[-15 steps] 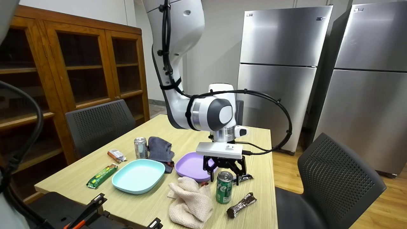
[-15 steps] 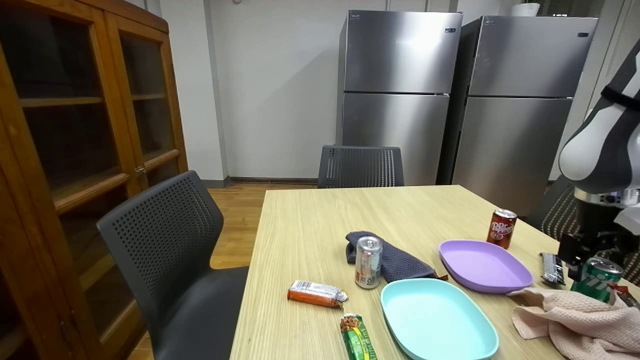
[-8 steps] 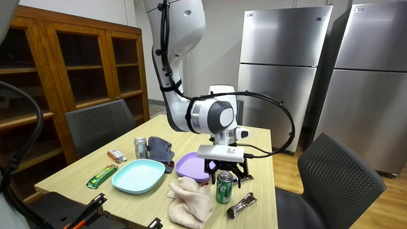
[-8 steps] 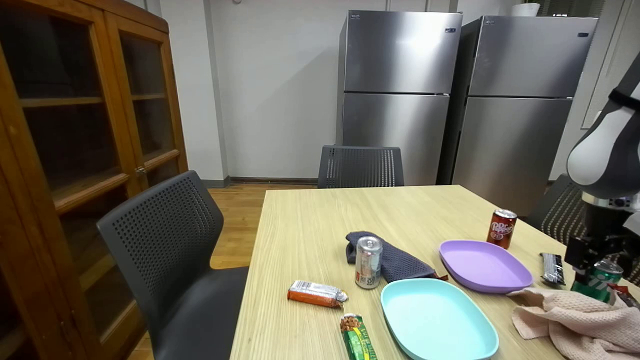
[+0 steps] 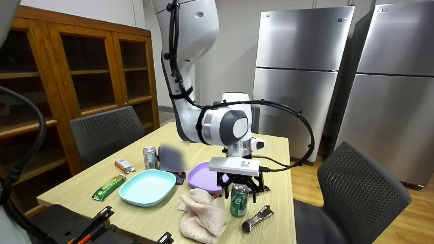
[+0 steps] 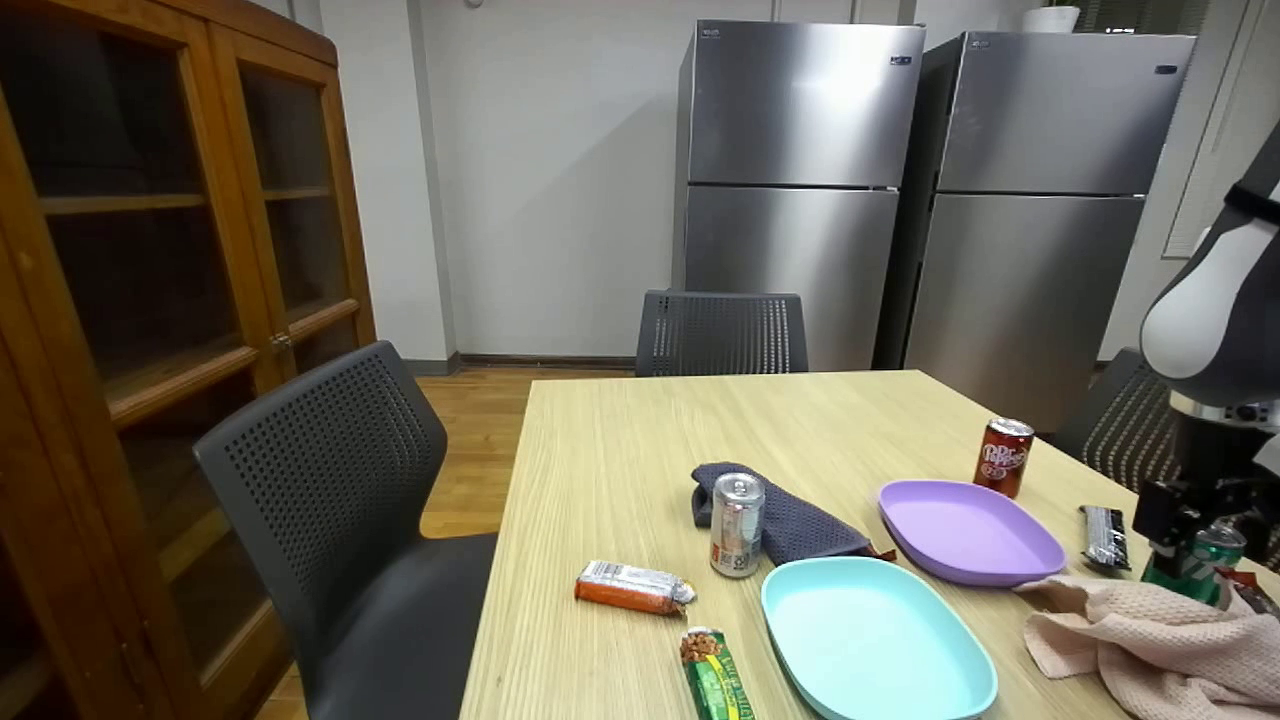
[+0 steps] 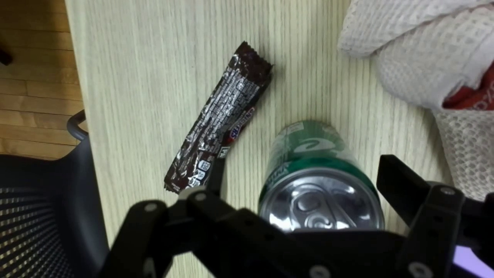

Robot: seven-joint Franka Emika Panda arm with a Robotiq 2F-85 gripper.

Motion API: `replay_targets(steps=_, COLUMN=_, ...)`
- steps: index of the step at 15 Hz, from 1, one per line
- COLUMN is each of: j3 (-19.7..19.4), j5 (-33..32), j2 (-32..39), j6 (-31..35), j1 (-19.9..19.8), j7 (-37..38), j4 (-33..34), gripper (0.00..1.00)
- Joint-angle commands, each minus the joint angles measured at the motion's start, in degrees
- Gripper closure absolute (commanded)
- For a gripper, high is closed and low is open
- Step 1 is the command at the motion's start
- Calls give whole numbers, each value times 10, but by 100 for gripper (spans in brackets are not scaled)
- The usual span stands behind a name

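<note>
We see the gripper released, its jaws spread wide to either side of an upright green can, with slivers of space showing between them and the metal in an exterior view. We find the green can standing on the pale wood-grain table, between a crumpled beige cloth and a brown Snickers bar that lies aslant near the table's edge. In both exterior views we make out a purple plate near the green can and, well apart from it, a turquoise plate and a silver can.
</note>
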Motion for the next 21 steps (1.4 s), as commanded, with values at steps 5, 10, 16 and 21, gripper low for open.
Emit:
replay_targets(steps=5, j3=8, j5=-6, j2=-10, j6=23, j1=-10, j7=-17, j4=-13, gripper=26)
replay_targets(steps=10, j3=10, j5=-5, j2=-8, j6=25, j1=-11, j7=-22, j4=-12, gripper=55)
replay_targets(steps=16, j3=26, j5=-2, j2=-19, j6=38, j1=-24, j7=-51, j4=-23, gripper=61)
replay_targets(steps=21, j3=50, j5=0, j2=-72, j6=17, j1=-38, j7=-99, j4=-49, gripper=61)
